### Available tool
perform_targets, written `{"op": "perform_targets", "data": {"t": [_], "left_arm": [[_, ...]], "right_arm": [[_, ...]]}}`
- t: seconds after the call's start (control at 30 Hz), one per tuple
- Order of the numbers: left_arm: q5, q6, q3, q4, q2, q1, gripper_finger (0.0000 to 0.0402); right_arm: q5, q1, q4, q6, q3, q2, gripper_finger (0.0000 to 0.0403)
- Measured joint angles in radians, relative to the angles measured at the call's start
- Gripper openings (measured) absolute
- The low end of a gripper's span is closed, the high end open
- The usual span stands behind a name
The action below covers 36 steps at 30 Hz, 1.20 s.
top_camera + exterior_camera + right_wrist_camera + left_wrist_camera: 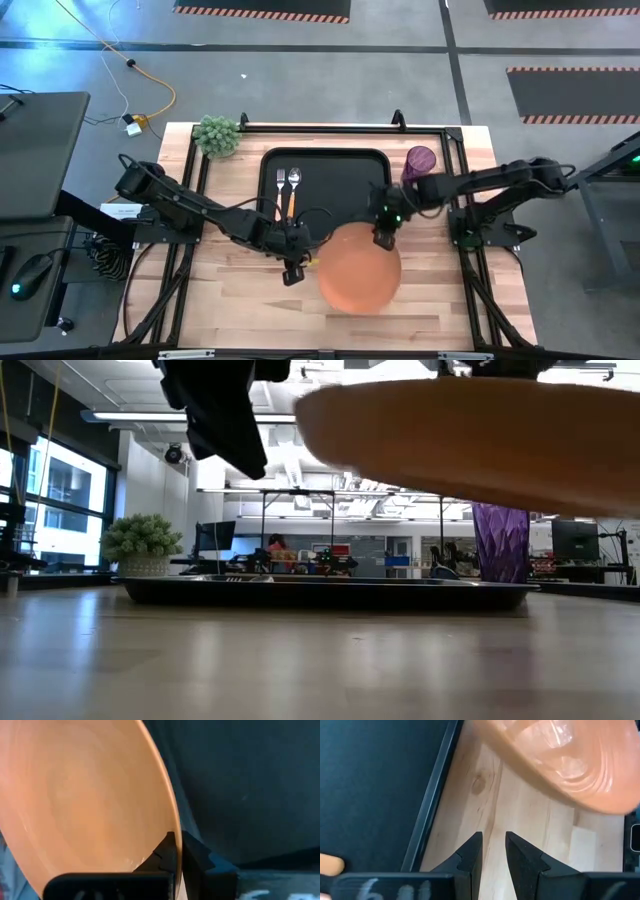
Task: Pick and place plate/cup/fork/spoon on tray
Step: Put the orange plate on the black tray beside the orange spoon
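From above, the right tool (383, 238) pinches the rim of the one large round orange plastic plate (360, 268), lifted beside the big black rectangular tray (325, 165), probably for carrying over. One fork (280, 185), one spoon (294, 183) lie there; one purple cup (419, 162) stands alongside. Low down, plate clears the wooden desk (300, 660). Left wrist: left tool (493, 851) slightly parted, gripping nothing. Right wrist: fingers clamp the plate's edge.

One plate (360, 275) sits at lower centre of the high view, one tray (340, 175) above it, and one cup (420, 160) at the tray's upper right. One fork (280, 190) and one spoon (293, 190) lie side by side (two utensils altogether). One potted plant (217, 135) stands upper left. Two grippers: left gripper (292, 272), right gripper (383, 238).
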<state>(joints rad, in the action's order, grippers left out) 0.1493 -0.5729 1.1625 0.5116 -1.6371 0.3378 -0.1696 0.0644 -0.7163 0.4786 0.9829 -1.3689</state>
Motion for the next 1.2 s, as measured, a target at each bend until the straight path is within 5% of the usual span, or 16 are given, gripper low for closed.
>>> {"op": "perform_targets", "data": {"t": [0.63, 0.9, 1.2], "left_arm": [[0.048, 0.009, 0.000, 0.068, 0.006, 0.003, 0.0076], [0.049, 0.027, 0.000, 0.068, 0.006, 0.003, 0.0076], [0.048, 0.028, 0.000, 0.068, 0.006, 0.004, 0.0076]], "right_arm": [[0.050, -0.489, -0.069, -0.252, 0.267, -0.013, 0.0000], [0.010, -0.641, 0.011, -0.226, 0.339, -0.173, 0.0000], [-0.086, -0.673, -0.123, -0.317, 0.399, -0.363, 0.0000]]}}
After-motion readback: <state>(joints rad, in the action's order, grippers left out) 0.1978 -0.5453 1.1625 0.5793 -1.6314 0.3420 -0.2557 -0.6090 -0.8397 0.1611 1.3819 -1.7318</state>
